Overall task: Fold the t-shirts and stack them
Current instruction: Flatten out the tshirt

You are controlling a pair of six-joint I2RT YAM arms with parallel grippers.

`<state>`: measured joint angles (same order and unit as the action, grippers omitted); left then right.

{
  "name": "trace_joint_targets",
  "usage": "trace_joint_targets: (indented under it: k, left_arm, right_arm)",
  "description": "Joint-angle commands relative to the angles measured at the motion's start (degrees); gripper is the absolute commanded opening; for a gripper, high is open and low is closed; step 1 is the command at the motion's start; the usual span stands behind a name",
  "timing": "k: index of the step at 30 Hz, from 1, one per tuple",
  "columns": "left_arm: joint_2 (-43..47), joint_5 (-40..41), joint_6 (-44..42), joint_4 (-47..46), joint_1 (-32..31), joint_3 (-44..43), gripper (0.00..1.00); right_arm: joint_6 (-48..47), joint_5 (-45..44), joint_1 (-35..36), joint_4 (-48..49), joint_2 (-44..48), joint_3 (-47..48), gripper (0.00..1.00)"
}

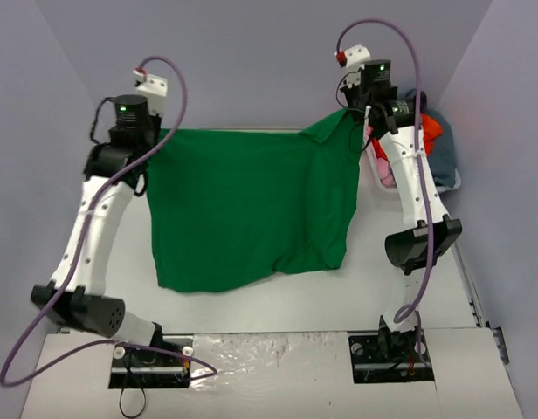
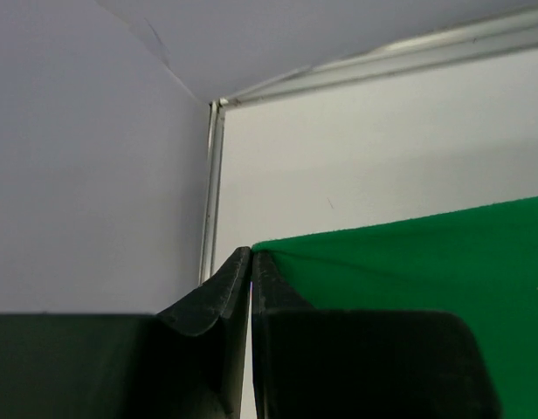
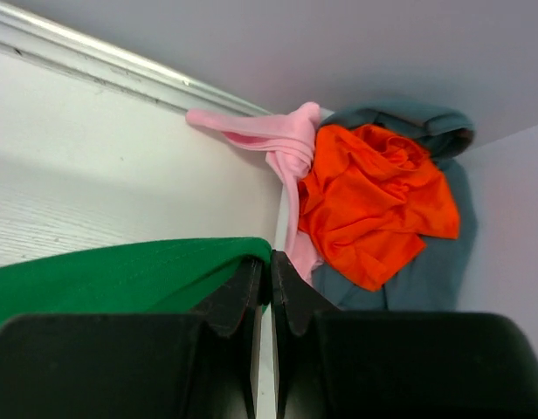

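Our left pincer (image 2: 251, 255) is pressed together on a far corner of the green shirt (image 2: 426, 262), and the cloth runs taut away to its right. Our right pincer (image 3: 267, 260) pinches the other far corner, with the green reaching off to its left. From the stretched edge between them the shirt spreads towards us over the counter (image 1: 278, 305), rumpled near the right pincer's side. Just beyond that pincer, to its right, the pink shirt (image 3: 291, 144), orange shirt (image 3: 374, 201) and grey-blue shirt (image 3: 422, 279) lie heaped. We judge this the spreading step. Next we must lower the far edge flat before releasing and folding.
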<state>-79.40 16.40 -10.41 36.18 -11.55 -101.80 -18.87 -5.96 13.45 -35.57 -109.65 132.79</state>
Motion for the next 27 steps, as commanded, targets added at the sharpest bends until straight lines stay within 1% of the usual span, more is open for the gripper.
trace_joint_targets:
  k: [1,5,7,9,10,12,14,15,16,18,19,20,21,22,23,24,25,26,27]
  left_arm:
    - [-9.16,2.14,0.13,-5.85,1.53,-0.14,0.02]
    - [-17.36,1.62,0.83,-6.04,2.5,-6.64,0.02]
    - [-19.91,1.61,1.01,-6.12,2.59,-10.41,0.02]
    - [-20.62,1.53,1.27,-5.69,2.5,-13.15,0.02]
    - [-20.54,1.44,1.27,-5.16,2.59,-16.12,0.02]
    - [-19.84,1.35,1.27,-4.02,2.59,-19.39,0.02]
    - [-18.26,1.44,1.71,-1.13,2.5,-24.38,0.02]
    - [-17.38,1.35,1.97,-0.16,2.59,-25.46,0.02]
    - [-14.76,0.74,2.24,1.5,2.5,-25.99,0.02]
    - [-11.59,-0.14,2.77,3.09,2.32,-25.12,0.02]
    - [-7.83,-1.01,3.03,5.02,2.24,-24.07,0.02]
    - [-5.7,-1.54,3.38,5.99,2.23,-22.32,0.02]
    - [-3.59,-2.07,3.38,6.79,2.23,-17.17,0.02]
    - [1.65,-2.69,3.3,7.58,2.23,-13.38,0.02]
    - [4.74,-4.69,2.25,7.59,2.23,-8.99,0.02]
    - [11.04,-5.85,1.55,7.41,2.32,0.8,0.02]
    - [13.89,-6.81,1.1,7.58,2.24,5.6,0.02]
    - [16.96,-9.17,-0.21,8.02,2.32,10.26,0.02]
    - [22.39,-10.33,-0.65,9.59,2.32,18.74,0.02]
  right_arm:
    - [-0.81,-3.71,-0.36,3.13,-3.8,6.33,0.0]
    - [-1.96,-4.24,-0.36,5.85,-7.51,10.55,0.0]
    - [-2.57,-4.32,0.08,7.17,-8.12,12.83,0.0]
    - [-3.88,-6.6,0.78,8.58,-7.34,13.54,0.0]
    - [-4.24,-7.05,1.57,9.46,-5.94,13.55,0.0]
    - [-5.03,-8.01,2.45,10.26,-3.83,13.2,0.0]
    - [-5.47,-8.9,3.86,10.96,0.64,11.53,0.0]
    - [-5.39,-8.72,4.21,11.05,2.49,10.65,0.0]
    - [-5.04,-8.11,4.56,11.05,6.42,8.21,0.0]
    - [-4.42,-7.23,4.74,11.05,10.57,5.13,0.0]
    - [-4.24,-6.71,4.65,10.88,15.2,0.58,0.0]
    - [-3.98,-5.57,4.39,10.96,17.69,-2.59,0.0]
    - [-3.8,-3.99,4.13,10.96,20.58,-6.28,0.0]
    - [-3.72,-2.84,3.95,11.05,26.44,-10.32,0.0]
    - [-3.19,-0.83,3.95,10.88,29.46,-18.89,0.0]
    - [-3.01,0.15,3.95,10.53,32.62,-23.5,0.0]
    - [-2.84,0.76,3.95,10.09,38.74,-28.24,0.0]
    - [-2.4,1.38,3.95,9.65,41.76,-37.43,0.0]
    - [-2.22,1.65,3.95,8.95,47.28,-41.96,0.0]
